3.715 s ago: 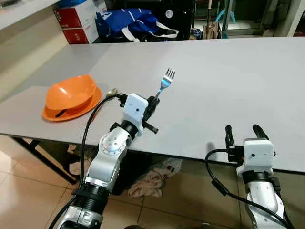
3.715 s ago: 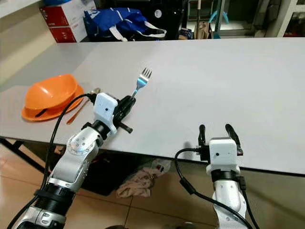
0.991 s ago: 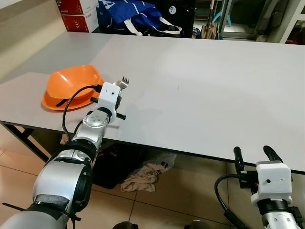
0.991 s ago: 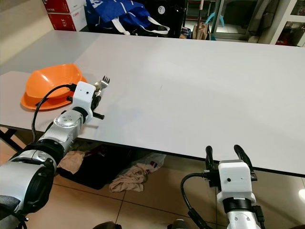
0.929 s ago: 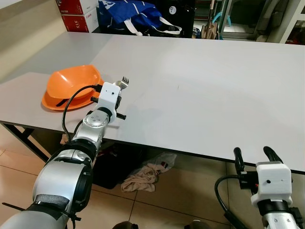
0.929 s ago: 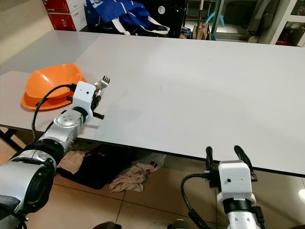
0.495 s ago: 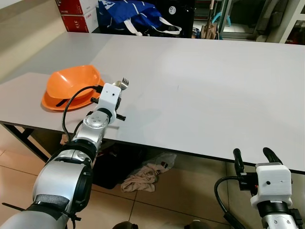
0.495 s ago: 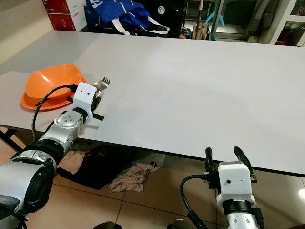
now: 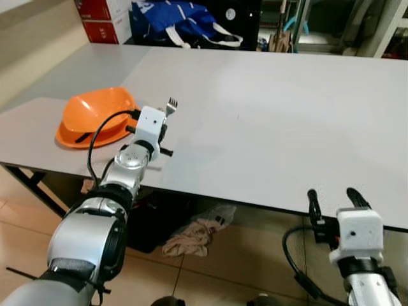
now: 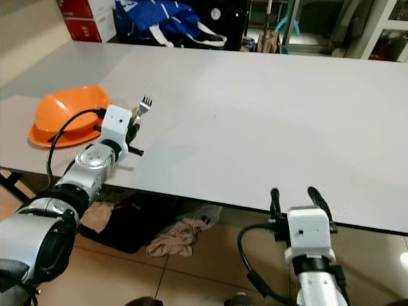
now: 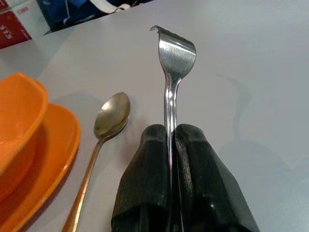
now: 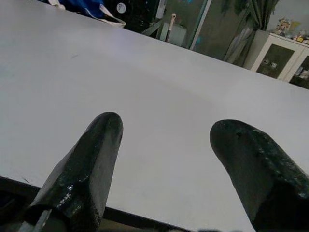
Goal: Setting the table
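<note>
Up front, one fork (image 11: 170,87) is pinched by its handle between the two black fingers of the left gripper (image 11: 170,145), which are pressed tight on either side of the thin metal stem. The fork's head rises clear of the fingertips, tines at the far end, seen nearly edge-on from the wrist. In the head views the fork (image 9: 171,104) pokes out beyond the white wrist block at about one o'clock, above the near-left part of the table (image 9: 274,108).

One spoon (image 11: 104,140) lies flat on the table just beside the gripper, toward nine o'clock of the fork, its bowl pointing away from the robot. Whether its handle touches the plate cannot be told.

Beyond the spoon, again toward nine o'clock, sits one orange plate (image 9: 65,138) with one orange bowl (image 9: 95,111) on it, the bowl leaning at a tilt. A dark thin item lies on the plate under the bowl's edge; what it is cannot be made out.

One right gripper (image 9: 331,199) hangs at about five o'clock from the fork, well apart from it, at the near table edge, its two black fingers (image 12: 87,164) spread wide with nothing between them.

At the far side, around twelve o'clock, a blue bag (image 9: 175,19) and two red boxes (image 9: 102,16) stand past the table. On the floor below the near edge lies one crumpled cloth (image 9: 191,239).
</note>
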You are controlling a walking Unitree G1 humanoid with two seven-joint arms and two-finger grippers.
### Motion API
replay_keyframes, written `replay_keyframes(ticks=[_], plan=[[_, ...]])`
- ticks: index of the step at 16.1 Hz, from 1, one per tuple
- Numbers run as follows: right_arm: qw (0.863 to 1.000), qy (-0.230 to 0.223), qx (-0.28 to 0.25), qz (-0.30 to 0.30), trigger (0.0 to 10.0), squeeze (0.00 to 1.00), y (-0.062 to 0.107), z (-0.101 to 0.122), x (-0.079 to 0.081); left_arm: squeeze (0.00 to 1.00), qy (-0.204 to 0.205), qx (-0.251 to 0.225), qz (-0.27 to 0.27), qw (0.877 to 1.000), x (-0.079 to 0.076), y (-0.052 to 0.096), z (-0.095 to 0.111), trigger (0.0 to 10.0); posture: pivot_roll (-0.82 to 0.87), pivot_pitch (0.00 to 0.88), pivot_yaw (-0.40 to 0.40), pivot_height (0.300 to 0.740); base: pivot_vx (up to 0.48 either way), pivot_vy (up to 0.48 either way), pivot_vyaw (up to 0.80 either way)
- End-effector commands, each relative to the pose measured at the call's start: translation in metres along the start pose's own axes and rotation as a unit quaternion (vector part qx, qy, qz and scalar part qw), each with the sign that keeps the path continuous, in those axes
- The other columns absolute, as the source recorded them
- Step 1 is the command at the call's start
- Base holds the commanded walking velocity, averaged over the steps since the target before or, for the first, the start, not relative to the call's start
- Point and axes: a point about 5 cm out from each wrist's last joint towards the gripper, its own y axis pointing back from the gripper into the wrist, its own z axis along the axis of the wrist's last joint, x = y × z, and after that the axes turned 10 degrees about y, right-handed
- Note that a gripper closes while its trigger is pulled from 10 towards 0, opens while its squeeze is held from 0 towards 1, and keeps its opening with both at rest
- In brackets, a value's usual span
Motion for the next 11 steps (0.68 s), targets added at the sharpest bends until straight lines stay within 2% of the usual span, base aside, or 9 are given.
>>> replay_keyframes(ticks=[1, 4, 6, 8, 9, 10, 11], plan=[[1.0, -0.002, -0.004, -0.003, 10.0, 0.0, -0.004, -0.001, 0.001, 0.0, 0.017, -0.045, -0.021, 0.999, -0.007, -0.004, 0.018, 10.0, -0.19, 0.0, 0.096, 0.71, 0.0, 0.0, 0.0], [1.0, -0.006, -0.014, -0.002, 10.0, 0.0, -0.013, 0.0, 0.005, 0.0, 0.049, -0.119, -0.099, 0.987, -0.04, 0.0, 0.033, 10.0, -0.16, 0.0, 0.099, 0.71, 0.0, 0.0, 0.0], [1.0, -0.006, -0.023, 0.0, 10.0, 0.0, -0.021, 0.0, 0.007, 0.0, 0.058, -0.141, -0.157, 0.976, -0.06, 0.018, 0.027, 10.0, -0.14, 0.0, 0.099, 0.71, 0.0, 0.0, 0.0], [1.0, -0.007, -0.027, 0.002, 10.0, 0.0, -0.027, 0.0, 0.008, 0.0, 0.053, -0.144, -0.178, 0.972, -0.066, 0.03, 0.018, 10.0, -0.11, 0.0, 0.096, 0.71, 0.0, 0.0, 0.0], [0.999, -0.009, -0.033, 0.005, 10.0, 0.0, -0.032, 0.001, 0.011, 0.0, 0.049, -0.142, -0.189, 0.97, -0.068, 0.048, 0.003, 10.0, -0.1, 0.0, 0.09, 0.71, 0.0, 0.0, 0.0], [0.999, -0.01, -0.039, 0.008, 10.0, 0.0, -0.037, 0.002, 0.013, 0.0, 0.016, -0.155, -0.193, 0.969, -0.067, 0.065, -0.007, 10.0, -0.09, 0.0, 0.084, 0.71, 0.0, 0.0, 0.0], [0.999, -0.011, -0.044, 0.009, 10.0, 0.0, -0.041, 0.002, 0.014, 0.0, 0.008, -0.161, -0.192, 0.968, -0.067, 0.076, -0.009, 10.0, -0.08, 0.0, 0.08, 0.71, 0.0, 0.0, 0.0]])
